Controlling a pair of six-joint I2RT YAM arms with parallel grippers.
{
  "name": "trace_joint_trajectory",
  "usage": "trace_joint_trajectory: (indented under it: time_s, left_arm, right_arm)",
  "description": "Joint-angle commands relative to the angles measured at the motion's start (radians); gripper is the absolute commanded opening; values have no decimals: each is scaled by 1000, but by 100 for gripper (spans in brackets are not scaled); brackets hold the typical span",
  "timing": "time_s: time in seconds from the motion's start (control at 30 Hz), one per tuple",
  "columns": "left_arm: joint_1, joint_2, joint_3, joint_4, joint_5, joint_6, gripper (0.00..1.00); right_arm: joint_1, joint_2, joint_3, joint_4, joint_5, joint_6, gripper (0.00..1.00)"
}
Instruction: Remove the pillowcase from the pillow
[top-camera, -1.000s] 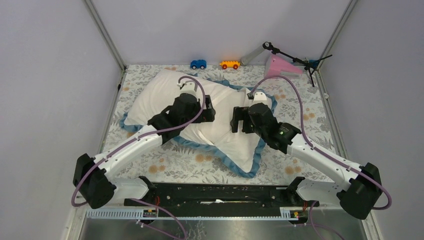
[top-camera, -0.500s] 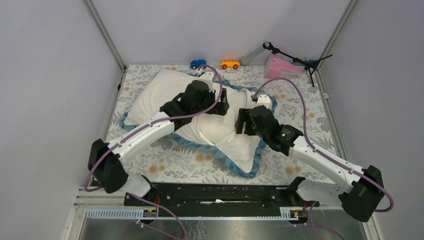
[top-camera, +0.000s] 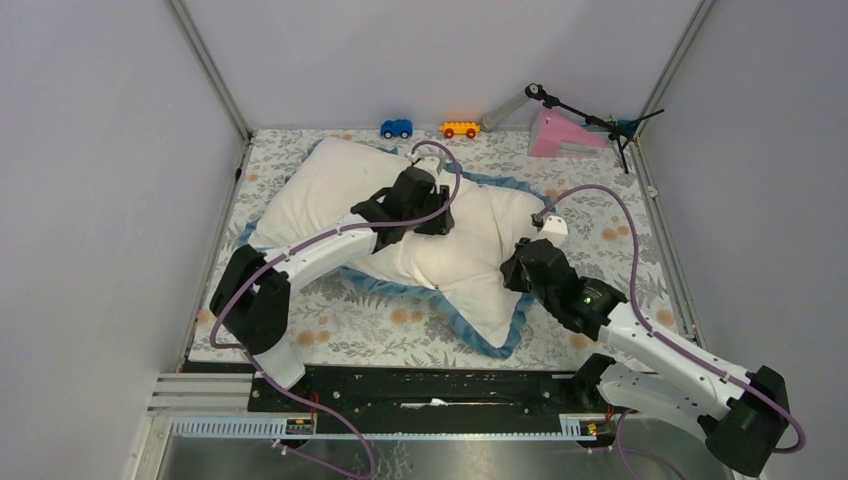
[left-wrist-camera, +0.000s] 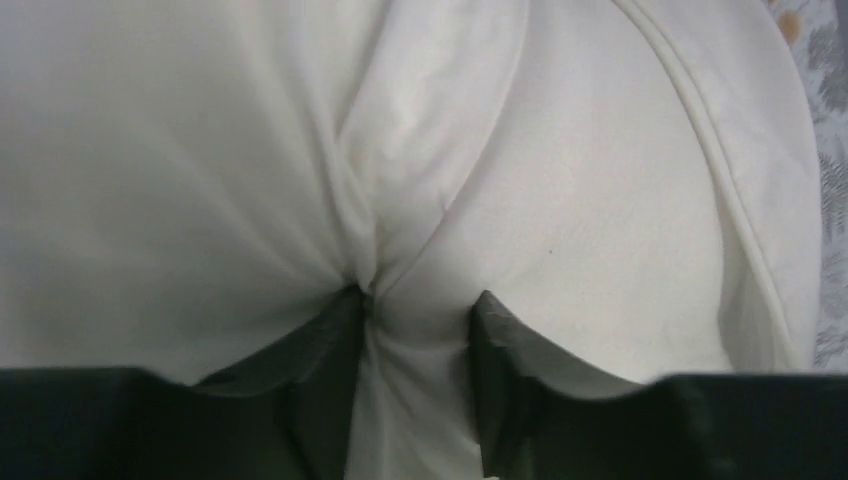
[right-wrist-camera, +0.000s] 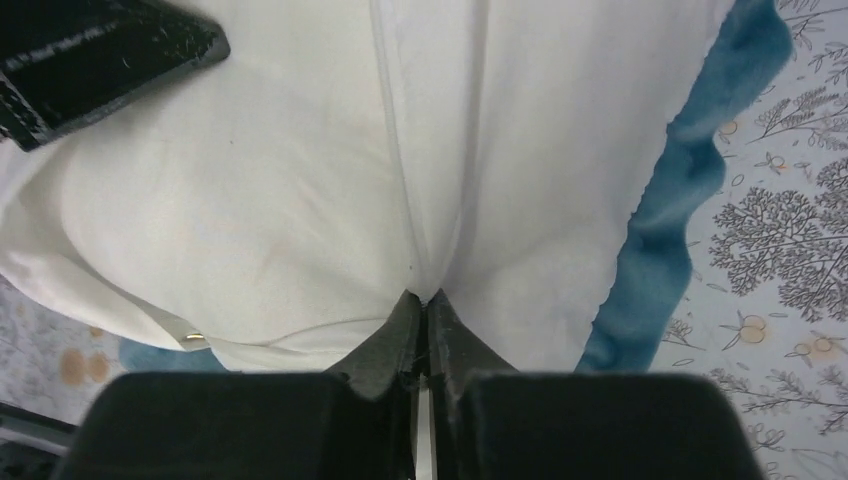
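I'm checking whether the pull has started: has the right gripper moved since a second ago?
Yes. The right gripper, shut on the pillowcase, has drawn back toward the near edge and rightward, farther from the orange toy car.

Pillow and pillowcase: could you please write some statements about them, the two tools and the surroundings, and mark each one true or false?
1. The left tool pinches a fold of the plump pillow. True.
2. The right tool stands wide open. False: it is shut on a thin pleat of the pillowcase.
3. The pillowcase has red edging. False: the edging is blue.
4. A blue toy car and an orange toy car stand at the far edge of the table cloth. True.
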Motion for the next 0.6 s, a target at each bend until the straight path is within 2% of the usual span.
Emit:
trace_joint_trajectory:
  time_s: [0.0, 0.17, 0.3, 0.37, 0.47, 0.57]
  left_arm:
    - [107, -19, -137, -25, -76, -50, 31]
    - [206, -144, -235, 22, -100, -83, 19]
    - [225, -205, -251, 17, -166, -110, 17]
    - [224, -230, -252, 23, -140, -106, 18]
    - [201, -260, -233, 23, -32, -73, 26]
    - [95, -296, -167, -36, -51, -32, 42]
  right_arm:
    - [5, -61, -37, -126, 134, 71, 2]
    - [3, -137, -128, -153, 126, 131, 0]
    - [3, -117, -216, -105, 17, 182, 0]
    - [2, -98, -259, -61, -34, 199, 0]
    - [1, -89, -282, -14, -66, 205, 0]
    - [3, -106, -281, 33, -86, 179, 0]
